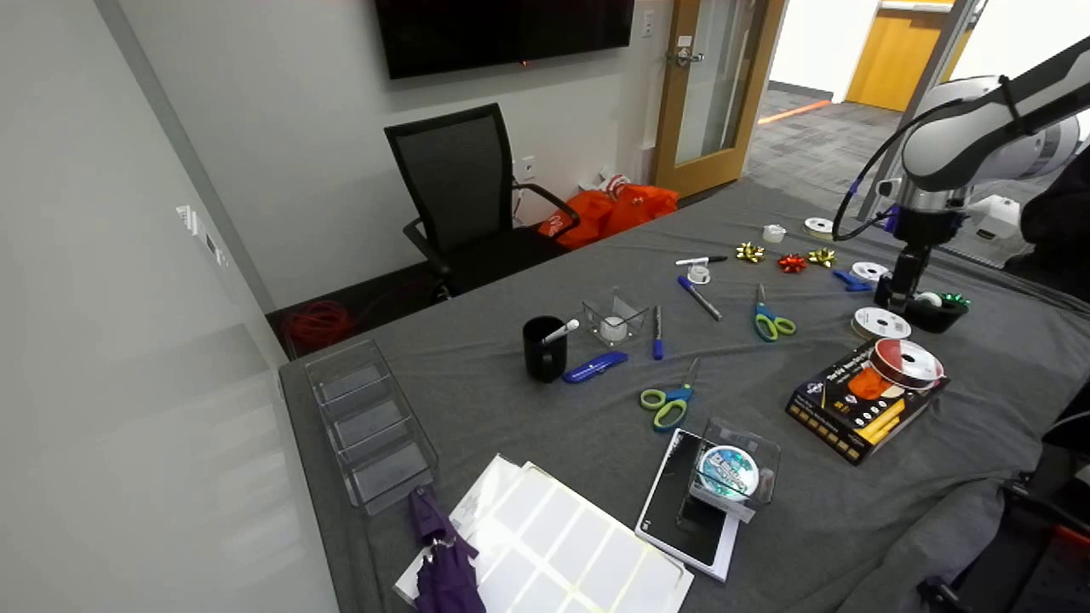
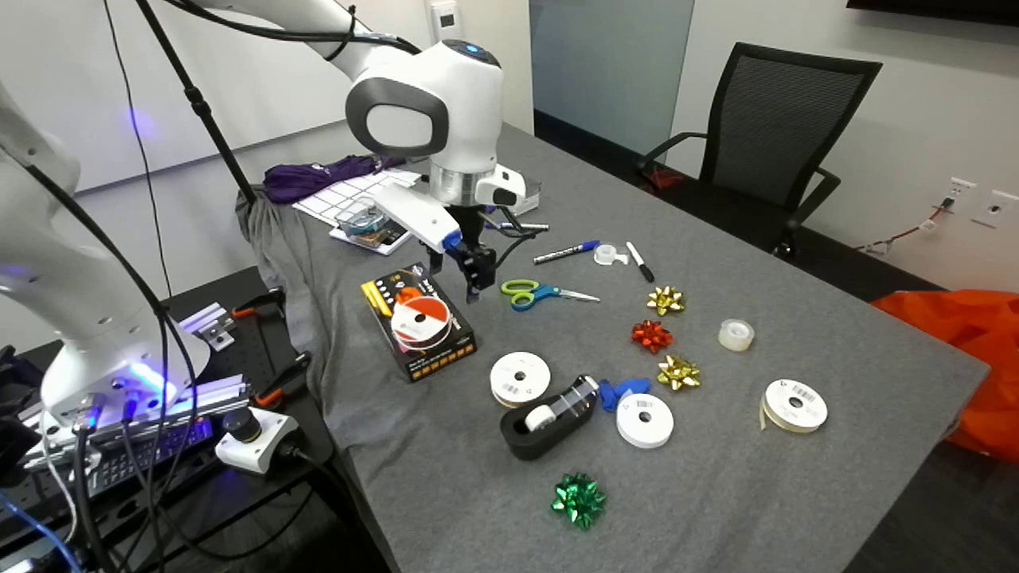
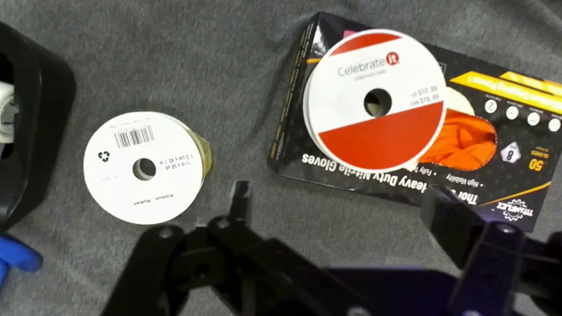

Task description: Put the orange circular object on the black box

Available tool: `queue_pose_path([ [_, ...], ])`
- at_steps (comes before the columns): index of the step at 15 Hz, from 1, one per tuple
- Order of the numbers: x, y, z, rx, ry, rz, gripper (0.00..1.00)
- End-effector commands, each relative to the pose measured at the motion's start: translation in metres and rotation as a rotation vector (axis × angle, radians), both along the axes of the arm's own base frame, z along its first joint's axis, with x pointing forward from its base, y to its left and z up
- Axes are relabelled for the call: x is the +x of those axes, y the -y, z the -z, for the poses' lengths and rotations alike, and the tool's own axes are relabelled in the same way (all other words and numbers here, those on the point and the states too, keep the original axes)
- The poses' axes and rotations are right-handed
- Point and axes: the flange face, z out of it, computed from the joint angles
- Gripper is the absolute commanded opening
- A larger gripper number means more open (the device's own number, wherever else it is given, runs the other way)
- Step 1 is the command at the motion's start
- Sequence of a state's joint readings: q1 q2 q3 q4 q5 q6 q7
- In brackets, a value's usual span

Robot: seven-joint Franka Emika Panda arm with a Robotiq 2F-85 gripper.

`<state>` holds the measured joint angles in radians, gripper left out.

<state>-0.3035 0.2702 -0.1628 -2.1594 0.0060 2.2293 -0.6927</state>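
Atop the black box (image 3: 524,131), toward its ten-o'clock end in the wrist view, the orange-and-white spool (image 3: 373,127) looks light, stiff and slick-faced, best pinched across its outer rims, while the jaws, spread and empty, hang toward seven o'clock of it.

At the upper centre of an exterior view, a black screen (image 1: 511,34) is mounted on the pale wall (image 1: 281,119); a mesh-backed chair (image 1: 464,170) is positioned below. At upper right, a wood-framed glass door (image 1: 719,81) is fitted, with carpeted floor (image 1: 788,140) shown beyond. The lower centre is occupied by a grey-draped table (image 1: 579,434).
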Motion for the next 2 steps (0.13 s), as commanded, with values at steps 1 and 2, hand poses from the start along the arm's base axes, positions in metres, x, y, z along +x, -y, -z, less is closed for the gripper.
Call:
queue_pose_path([
  [1, -0.0145, -0.0174, -0.0144, -0.022, 0.084, -0.026, 1.00],
  [2, -0.0168, -0.0212, -0.0178, -0.025, 0.111, -0.013, 1.00],
])
